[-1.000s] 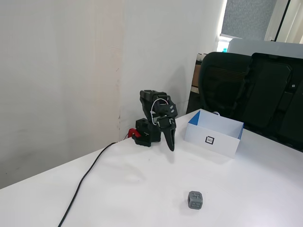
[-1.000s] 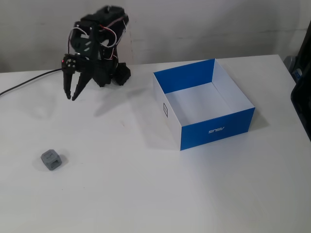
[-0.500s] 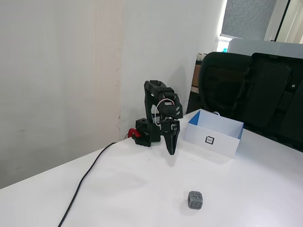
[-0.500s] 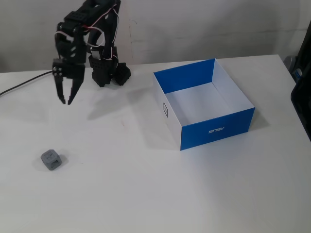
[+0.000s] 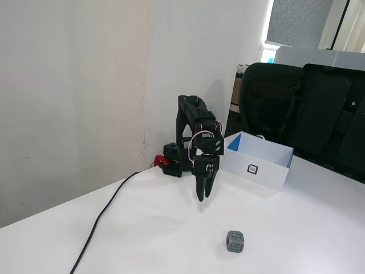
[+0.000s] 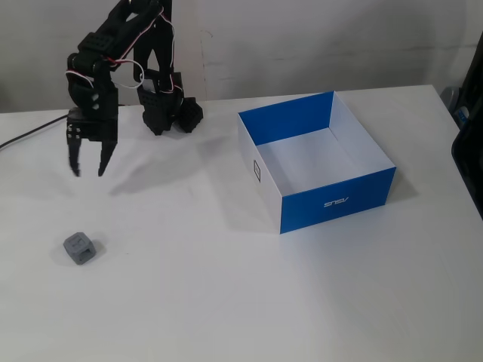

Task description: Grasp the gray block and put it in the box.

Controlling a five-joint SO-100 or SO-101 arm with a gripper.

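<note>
My gripper point(image 6: 87, 170) hangs above the table point(image 6: 226, 302), fingers pointing straight down, spread apart with a clear gap between them and nothing held. In the other fixed view the gripper point(image 5: 202, 196) shows the same: 2 tips parted, off the surface.

The gray block point(image 6: 80, 249) lies on the bare tabletop at roughly 6 o'clock from my gripper, apart from it, untouched. In the side-on fixed view the gray block point(image 5: 235, 241) sits at about 5 o'clock from the fingers, nearer the camera. It rests slightly skewed, recessed marks on the upper face.

The box point(image 6: 317, 170) stands well apart from the block, at about 3 o'clock from my gripper in the higher fixed view, open top, blue and white inner walls, nothing inside. Its small square marker faces the arm side. The box point(image 5: 258, 161) sits at about 2 o'clock from the gripper in the side-on view.

Step in hand, as I judge it: the approach. No grasp made yet.

The next move calls for reaching further out over the block, keeping the fingers open wide enough to straddle it, then lowering until the tips flank 2 opposite faces. The block's skew may need a wrist turn to square up. A shallow close risks squeezing it out across the smooth table.
</note>
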